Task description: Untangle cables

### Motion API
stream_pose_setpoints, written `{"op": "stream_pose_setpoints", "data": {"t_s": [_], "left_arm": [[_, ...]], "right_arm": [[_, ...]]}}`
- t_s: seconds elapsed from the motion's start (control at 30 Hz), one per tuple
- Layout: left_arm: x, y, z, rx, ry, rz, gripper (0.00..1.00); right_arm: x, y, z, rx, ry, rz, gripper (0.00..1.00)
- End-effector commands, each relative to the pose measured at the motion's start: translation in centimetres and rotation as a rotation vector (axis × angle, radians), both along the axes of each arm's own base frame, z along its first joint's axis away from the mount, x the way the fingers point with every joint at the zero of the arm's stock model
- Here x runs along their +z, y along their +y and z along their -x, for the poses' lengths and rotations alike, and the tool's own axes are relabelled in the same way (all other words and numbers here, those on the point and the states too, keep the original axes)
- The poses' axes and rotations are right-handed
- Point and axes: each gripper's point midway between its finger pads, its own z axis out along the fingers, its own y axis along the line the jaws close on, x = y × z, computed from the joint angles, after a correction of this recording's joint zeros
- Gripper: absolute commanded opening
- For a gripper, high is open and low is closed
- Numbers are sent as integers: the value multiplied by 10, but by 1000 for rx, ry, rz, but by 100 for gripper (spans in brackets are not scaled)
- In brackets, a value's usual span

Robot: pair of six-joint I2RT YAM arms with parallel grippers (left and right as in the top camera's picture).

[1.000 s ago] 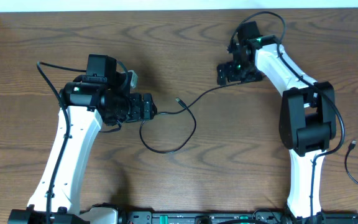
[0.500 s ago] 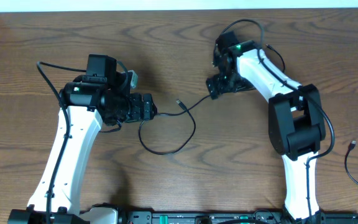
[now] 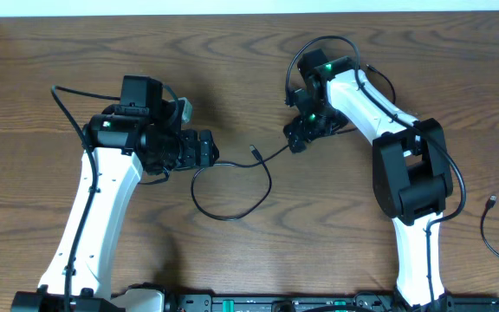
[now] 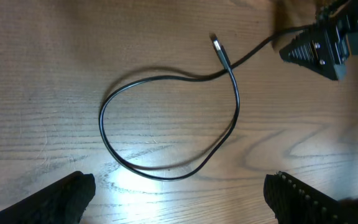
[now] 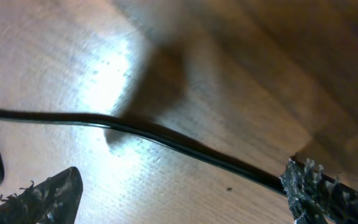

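A thin black cable [image 4: 237,109] lay near the middle of the table [image 3: 76,61], between the two arms. It curled into one wide, flat loop. Its small silvery plug [image 4: 216,42] pointed away from the loop at the top. Just below the plug the cord passed over itself at a single crossing [image 4: 227,70], then ran up and to the right toward the right gripper [image 3: 296,140]. The right wrist view showed that stretch of cord slanting across the wood and vanishing at the edge of one of the fingers [image 5: 328,193]. Those jaws stood well apart, so nothing was clamped between them, though I could not tell whether the fingertip pinned the cord to the table. The cord's far end showed beyond the right arm. The left gripper [image 3: 210,150] hovered just beside the loop's left side with its jaws spread wide and nothing between them, and the loop lay in plain sight below it. A second cable [image 3: 485,238] with its own small plug end lay by the table's right edge, well apart from the first and touching nothing. By my reading, the cords were already separated from each other. What remained was the one loop and its self-crossing. Drawing the plug end back out across that crossing should leave the cord lying straight.
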Motion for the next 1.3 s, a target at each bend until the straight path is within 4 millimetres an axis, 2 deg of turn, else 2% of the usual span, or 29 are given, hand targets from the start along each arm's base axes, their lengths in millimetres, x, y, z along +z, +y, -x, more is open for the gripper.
{"op": "stream_pose_setpoints", "data": {"t_s": [0.0, 0.3, 0.6, 0.77, 0.97, 1.13, 1.27], "left_arm": [[3, -2, 0, -18, -14, 10, 93], [4, -2, -4, -18, -32, 11, 93], [2, 9, -10, 9, -49, -35, 93], [5, 23, -21, 74, -76, -30, 93], [5, 55, -25, 199, -62, -10, 93], [4, 74, -22, 261, -43, -8, 93], [4, 78, -22, 273, -43, -8, 93]], "right_arm": [[9, 12, 12, 123, 15, -80, 99], [21, 37, 34, 297, 71, -278, 99], [27, 55, 41, 277, 97, -349, 99], [16, 60, 29, 159, 43, -215, 99], [8, 76, 25, 57, -37, -72, 99], [6, 92, 36, 40, -73, -3, 99], [5, 107, 48, 81, -88, 19, 99]]}}
